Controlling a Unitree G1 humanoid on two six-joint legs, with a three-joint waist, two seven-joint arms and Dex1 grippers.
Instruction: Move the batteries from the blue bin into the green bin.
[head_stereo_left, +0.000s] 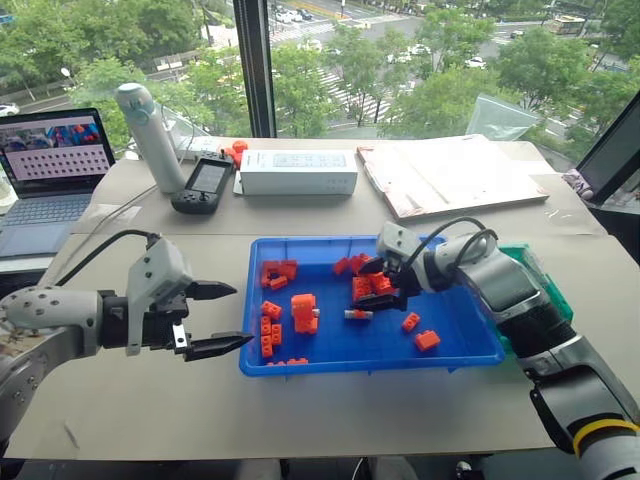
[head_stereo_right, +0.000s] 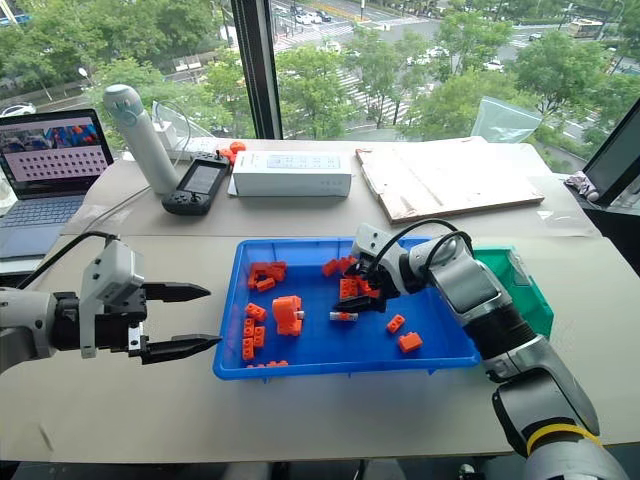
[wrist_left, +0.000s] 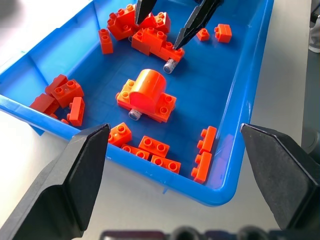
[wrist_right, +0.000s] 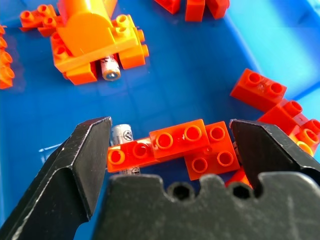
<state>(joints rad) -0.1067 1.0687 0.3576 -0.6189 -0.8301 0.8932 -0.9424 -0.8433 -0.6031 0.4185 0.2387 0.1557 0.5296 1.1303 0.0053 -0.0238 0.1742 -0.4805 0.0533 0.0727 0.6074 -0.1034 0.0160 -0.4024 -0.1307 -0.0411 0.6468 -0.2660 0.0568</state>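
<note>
Two batteries are visible in the blue bin (head_stereo_left: 470, 352): one battery (wrist_right: 120, 135) under an orange brick (wrist_right: 170, 147), between the wide-open fingers of the right gripper (head_stereo_left: 384, 291); another battery (wrist_left: 134, 114) under the arched brick (wrist_left: 146, 95). The left gripper (head_stereo_left: 222, 318) is wide open beside the bin, holding nothing. The green bin (head_stereo_right: 520, 285) stands at the blue bin's right.

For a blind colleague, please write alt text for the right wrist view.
The open right gripper hangs low over the blue bin, its two black fingers on either side of joined orange bricks with a grey battery lying under them. A second battery pokes out from under a rounded orange block.
</note>
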